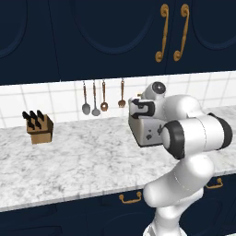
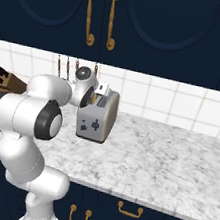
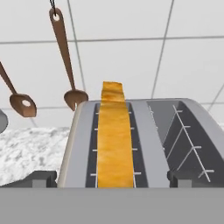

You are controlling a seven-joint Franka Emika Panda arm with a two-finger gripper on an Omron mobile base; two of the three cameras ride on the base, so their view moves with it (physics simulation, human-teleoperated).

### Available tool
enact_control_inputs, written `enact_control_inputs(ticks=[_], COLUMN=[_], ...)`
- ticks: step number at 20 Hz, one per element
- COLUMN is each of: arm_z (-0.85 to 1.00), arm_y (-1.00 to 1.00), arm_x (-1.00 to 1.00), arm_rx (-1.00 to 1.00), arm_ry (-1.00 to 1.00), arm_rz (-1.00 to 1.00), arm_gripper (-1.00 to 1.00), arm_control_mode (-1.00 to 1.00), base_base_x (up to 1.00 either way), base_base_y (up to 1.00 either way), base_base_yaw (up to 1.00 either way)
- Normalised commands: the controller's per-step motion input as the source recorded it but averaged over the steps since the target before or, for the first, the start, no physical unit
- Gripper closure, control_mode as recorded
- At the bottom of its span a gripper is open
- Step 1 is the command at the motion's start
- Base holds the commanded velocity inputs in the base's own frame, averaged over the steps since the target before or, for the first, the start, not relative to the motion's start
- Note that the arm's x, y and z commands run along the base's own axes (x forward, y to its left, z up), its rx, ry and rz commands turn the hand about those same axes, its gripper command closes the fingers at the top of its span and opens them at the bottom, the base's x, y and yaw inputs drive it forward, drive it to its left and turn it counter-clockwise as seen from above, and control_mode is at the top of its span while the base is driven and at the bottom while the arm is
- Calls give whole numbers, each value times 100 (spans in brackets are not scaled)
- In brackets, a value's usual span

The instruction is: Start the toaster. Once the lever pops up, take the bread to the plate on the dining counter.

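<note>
A silver-grey two-slot toaster [image 2: 99, 116] stands on a white-grey marble worktop [image 1: 83, 161] against a white tiled wall [image 2: 183, 106]; its end face with the dark lever [image 2: 95, 125] and a small dial [image 2: 83, 126] turns toward the front edge; a golden-brown slice of bread [image 3: 113, 135] sits upright in one slot of the toaster, its top edge poking above the rim, the slot beside it bare with wire guides; the robot's jaws [image 3: 113, 180] hang just above the toaster, spread wide to either side of the bread, holding nothing; wooden spoons [image 3: 65, 61] hang on the wall behind the toaster; a wooden knife block [image 1: 38, 126] stands well to the toaster's left
</note>
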Motion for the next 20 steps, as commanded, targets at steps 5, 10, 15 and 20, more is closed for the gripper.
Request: enact_control_inputs(ticks=[5, 10, 15, 20], arm_z=[-3, -1, -8, -13], arm_y=[-5, 0, -1, 0], arm_x=[21, 3, 0, 0], arm_rx=[0, 0, 0, 0], arm_ry=[0, 0, 0, 0], arm_rz=[0, 0, 0, 0], arm_gripper=[-100, 100, 100, 100], arm_control_mode=[-100, -100, -100, -100], base_base_x=[0, 0, 0, 0], base_base_y=[0, 0, 0, 0], base_base_yaw=[0, 0, 0, 0])
